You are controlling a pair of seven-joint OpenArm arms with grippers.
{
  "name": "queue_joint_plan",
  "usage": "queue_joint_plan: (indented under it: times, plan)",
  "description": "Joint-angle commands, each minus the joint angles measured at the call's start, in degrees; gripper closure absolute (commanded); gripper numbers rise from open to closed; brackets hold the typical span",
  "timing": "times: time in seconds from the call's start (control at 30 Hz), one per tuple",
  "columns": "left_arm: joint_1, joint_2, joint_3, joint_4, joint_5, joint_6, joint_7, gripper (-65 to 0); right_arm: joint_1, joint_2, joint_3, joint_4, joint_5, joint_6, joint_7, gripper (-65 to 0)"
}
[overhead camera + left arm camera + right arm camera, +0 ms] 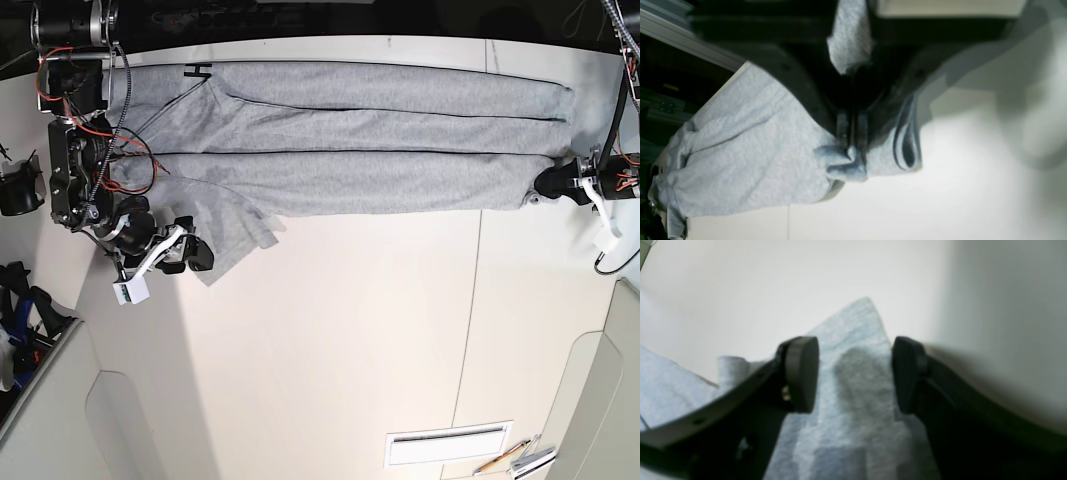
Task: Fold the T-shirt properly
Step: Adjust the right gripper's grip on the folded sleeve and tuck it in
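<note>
The heather-grey T-shirt (350, 140) lies stretched in long folded bands along the far edge of the white table (350, 350). A bit of black print (197, 70) shows at its far left. My left gripper (553, 183) is at the shirt's right end, shut on a bunched fold of grey cloth (840, 163), as its wrist view shows at the fingertips (843, 126). My right gripper (197, 258) is open at the near left. Its pads (801, 373) stand either side of a pointed flap of the shirt (857, 406) without closing on it.
A white slotted plate (450, 445) and some pencils (515, 460) lie at the table's near right. The right arm's base with red wires (75, 150) stands at the left edge. A dark gap past the table's edge (670, 90) shows in the left wrist view.
</note>
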Motion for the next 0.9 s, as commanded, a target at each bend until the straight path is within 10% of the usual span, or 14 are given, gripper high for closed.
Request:
queue_joint_plan:
  times: [0.0, 0.17, 0.43, 0.87]
  plan:
    - [-0.79, -1.27, -0.37, 0.81, -1.05, -0.30, -0.37, 0.0, 0.92, 0.15, -0.02, 0.44, -0.02, 0.63, -1.22, -34.9]
    - [-0.81, -1.25, -0.37, 0.81, -1.07, -0.30, -0.37, 0.0, 0.90, -1.03, -0.02, 1.22, -0.02, 0.92, -4.17, -32.6]
    - [-0.81, -1.16, -0.37, 0.81, -1.51, -0.30, -0.35, 0.0, 0.92, -1.27, 0.00, 1.25, -0.02, 0.85, -4.28, 0.0]
    - [-0.81, -1.20, -0.37, 0.81, -6.21, -0.30, 2.80, 0.0, 0.74, -1.25, 0.68, 13.62, 0.00, 0.57, -10.03, 0.0]
